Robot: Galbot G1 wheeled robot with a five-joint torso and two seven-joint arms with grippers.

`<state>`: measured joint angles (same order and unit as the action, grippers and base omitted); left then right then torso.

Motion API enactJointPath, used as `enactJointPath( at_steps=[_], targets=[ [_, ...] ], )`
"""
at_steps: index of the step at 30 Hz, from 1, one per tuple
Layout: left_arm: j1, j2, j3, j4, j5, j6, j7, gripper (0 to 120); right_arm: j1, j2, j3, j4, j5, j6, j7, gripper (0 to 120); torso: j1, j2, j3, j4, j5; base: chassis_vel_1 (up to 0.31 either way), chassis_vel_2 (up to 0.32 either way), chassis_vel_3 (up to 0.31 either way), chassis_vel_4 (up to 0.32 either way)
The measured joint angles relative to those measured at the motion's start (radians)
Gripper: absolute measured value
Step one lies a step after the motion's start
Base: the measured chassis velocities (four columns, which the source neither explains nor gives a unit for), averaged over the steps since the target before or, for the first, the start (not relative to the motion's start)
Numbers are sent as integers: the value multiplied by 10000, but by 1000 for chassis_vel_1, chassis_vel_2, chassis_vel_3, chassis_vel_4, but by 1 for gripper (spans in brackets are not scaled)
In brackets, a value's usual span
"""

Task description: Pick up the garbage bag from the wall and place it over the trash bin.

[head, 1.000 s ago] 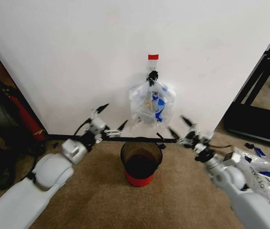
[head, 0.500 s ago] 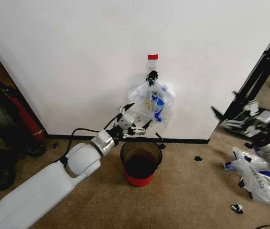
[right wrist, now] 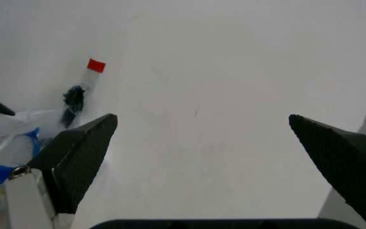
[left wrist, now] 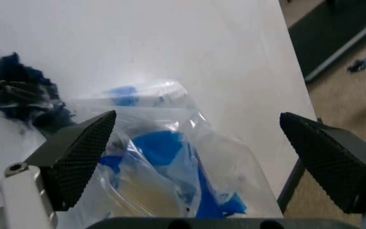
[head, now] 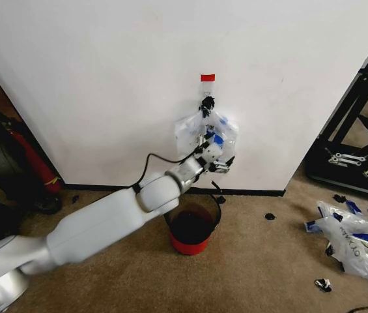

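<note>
Left wrist view puts your wide-open, empty left gripper [left wrist: 196, 157] straddling the garbage bag [left wrist: 170, 176], which hangs lengthwise down the wall [head: 105, 78] below its hook [head: 206, 103].

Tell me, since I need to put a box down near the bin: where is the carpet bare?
Bare carpet lies right of the trash bin, up to the white bags and black scraps. Left of it is crowded: the left arm reaches over toward the garbage bag.
</note>
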<state>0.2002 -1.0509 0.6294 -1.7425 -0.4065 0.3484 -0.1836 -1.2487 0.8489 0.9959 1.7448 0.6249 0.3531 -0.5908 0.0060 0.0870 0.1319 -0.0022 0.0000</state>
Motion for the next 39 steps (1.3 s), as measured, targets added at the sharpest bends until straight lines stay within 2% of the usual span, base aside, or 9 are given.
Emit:
enactJointPath(
  at_steps=[7, 13, 20, 24, 26, 29, 30, 35, 39],
  targets=[
    [-504, -163, 868, 51, 195, 1121, 6, 98, 54, 8, 32, -295, 5, 120, 23, 100, -1, 0, 0, 1, -1, 0, 0, 0, 0],
    [-1129, -900, 1793, 947, 226, 2279, -720, 96, 139, 235, -234, -335, -44, 228, -61, 100, -1, 0, 0, -1, 1, 0, 0, 0, 0],
    [-1389, -1050, 2069, 1033, 151, 3227, -1291, 96, 117, 304, -315, -351, -47, 383, -253, 100, -1, 0, 0, 0, 0, 0, 0, 0, 0],
    [-1468, -1041, 2117, 1004, 74, 3487, -1366, 94, 117, 308, -348, -439, -47, 471, -329, 100, -1, 0, 0, 0, 0, 0, 0, 0, 0],
    [-1505, -1066, 2134, 1016, -9, 3527, -1377, 89, 169, 315, -418, -506, -48, 523, -360, 100, -1, 0, 0, 0, 0, 0, 0, 0, 0],
    [-1493, -1154, 2138, 1048, -108, 3379, -1395, 76, 222, 355, -525, -510, -67, 529, -364, 100, -1, 0, 0, 1, 0, 0, 0, 0, 0],
    [-1493, -1154, 2138, 1048, -108, 3379, -1395, 76, 222, 355, -525, -510, -67, 529, -364, 100, -1, 0, 0, 1, 0, 0, 0, 0, 0],
    [-1454, -1215, 2126, 1034, -231, 3269, -1407, 54, 232, 417, -637, -488, -135, 538, -389, 100, -1, 0, 0, 0, 0, 0, 0, 0, 0],
    [-1461, -1222, 2089, 1058, -284, 3235, -1407, 43, 220, 444, -669, -483, -157, 569, -404, 100, -1, 0, 0, 0, 0, 0, 0, 0, 0]
  ],
)
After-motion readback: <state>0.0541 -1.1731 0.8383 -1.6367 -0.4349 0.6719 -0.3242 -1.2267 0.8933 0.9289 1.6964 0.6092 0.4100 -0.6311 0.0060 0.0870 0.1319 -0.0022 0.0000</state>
